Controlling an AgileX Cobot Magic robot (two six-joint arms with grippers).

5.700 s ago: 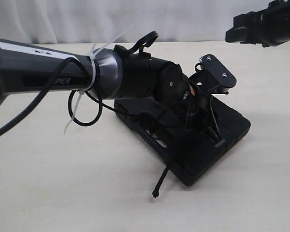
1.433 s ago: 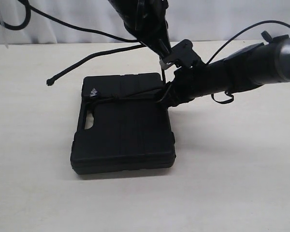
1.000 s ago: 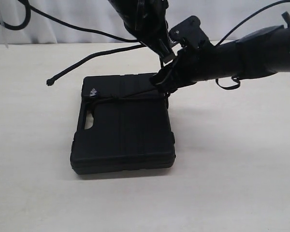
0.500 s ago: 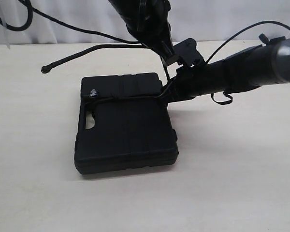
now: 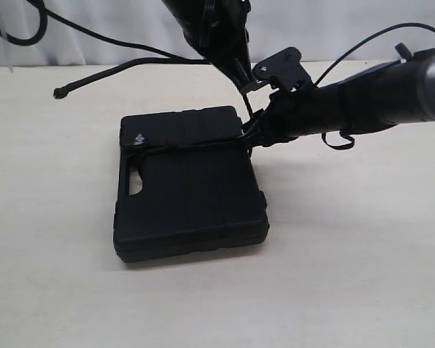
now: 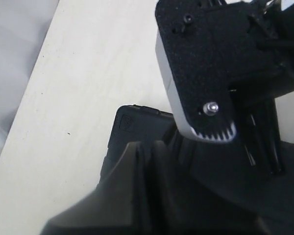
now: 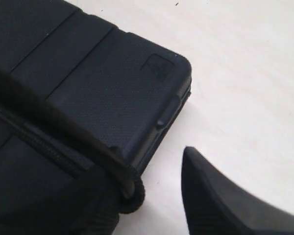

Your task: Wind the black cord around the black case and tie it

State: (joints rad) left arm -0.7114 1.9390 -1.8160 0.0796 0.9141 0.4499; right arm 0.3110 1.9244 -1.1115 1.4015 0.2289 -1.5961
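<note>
Centrally, the black case [image 5: 188, 196] is laid flat, bare worktop [image 5: 348, 261] seen along its lower and left edges. The black cord [image 5: 188, 145] is drawn across to its right edge, gripped above by the left tool [image 5: 246, 87]; the right tool [image 5: 252, 136] is held half-open there.

I see the case [image 5: 188, 196] flat on the table [image 5: 348, 275], the cord [image 5: 181, 147] across its top, free end trailing back-left.
</note>
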